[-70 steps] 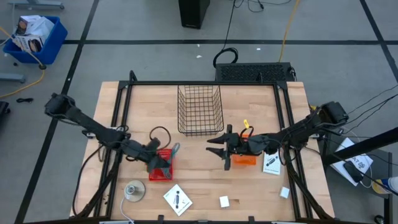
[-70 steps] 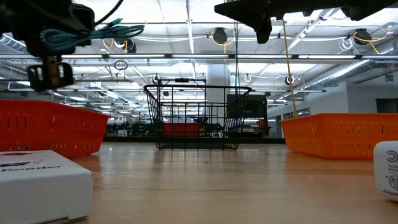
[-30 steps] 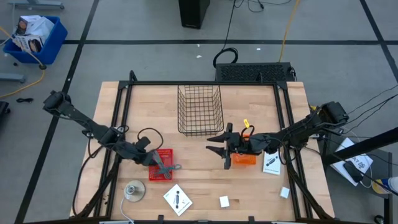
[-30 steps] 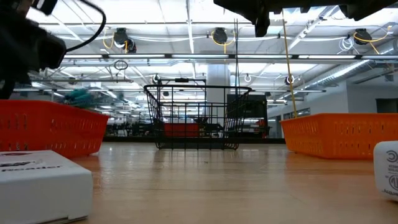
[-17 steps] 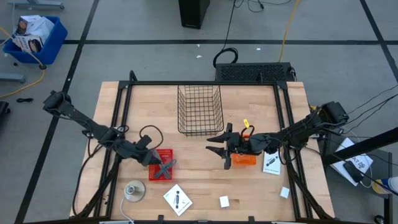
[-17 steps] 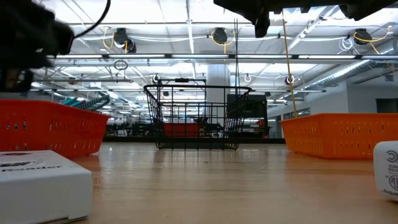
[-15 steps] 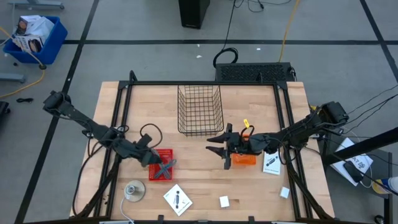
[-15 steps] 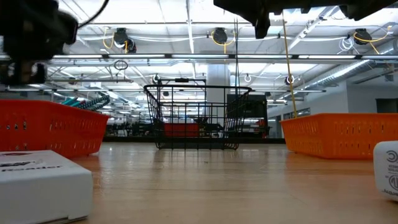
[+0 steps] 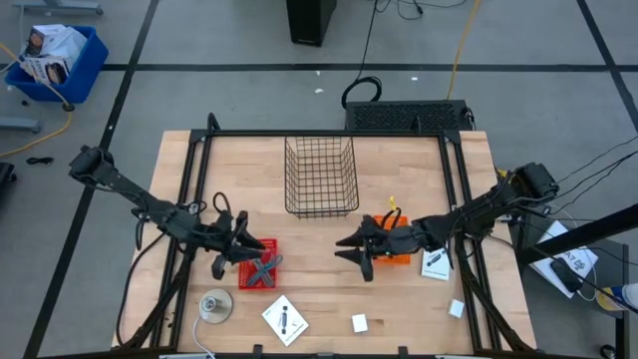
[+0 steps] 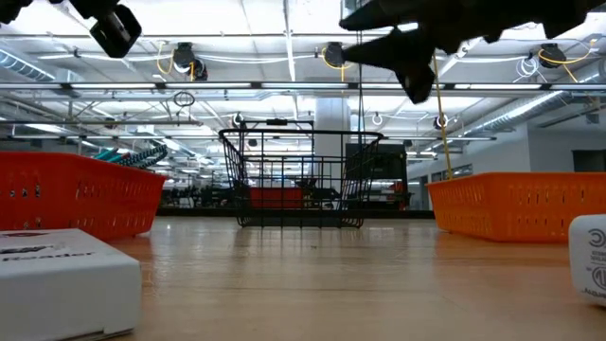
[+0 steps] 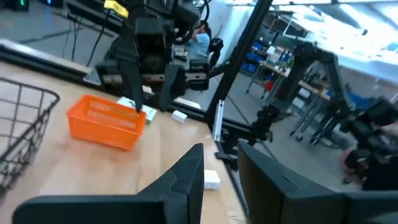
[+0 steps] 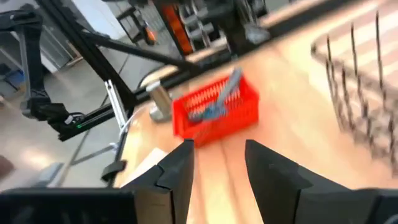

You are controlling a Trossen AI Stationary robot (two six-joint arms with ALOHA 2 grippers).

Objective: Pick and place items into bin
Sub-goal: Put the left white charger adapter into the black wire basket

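Observation:
A small red bin (image 9: pixel 257 265) stands left of the table's middle. In it two bundled grey-teal cords (image 12: pixel 202 113) lie crossed. My left gripper (image 9: pixel 230 246) hangs open just left of this bin, above the table, with nothing between its fingers (image 11: pixel 186 177). My right gripper (image 9: pixel 350 255) hangs open and empty beside an orange bin (image 9: pixel 393 247), pointing toward the red bin (image 12: pixel 216 109). Two white cubes (image 9: pixel 360 322) (image 9: pixel 457 309) and two white cards (image 9: pixel 285 319) (image 9: pixel 436 262) lie flat on the table.
A black wire basket (image 9: pixel 319 177) stands at the far middle of the table. A round grey disc (image 9: pixel 215 305) lies near the front left. A black metal frame runs along the table's left and right sides. Bare wood lies between the two grippers.
My left gripper has risen and rolled from pointing down into the bin to pointing level. My right gripper has sunk a little and rolled. The bundled cords now lie crossed in the red bin.

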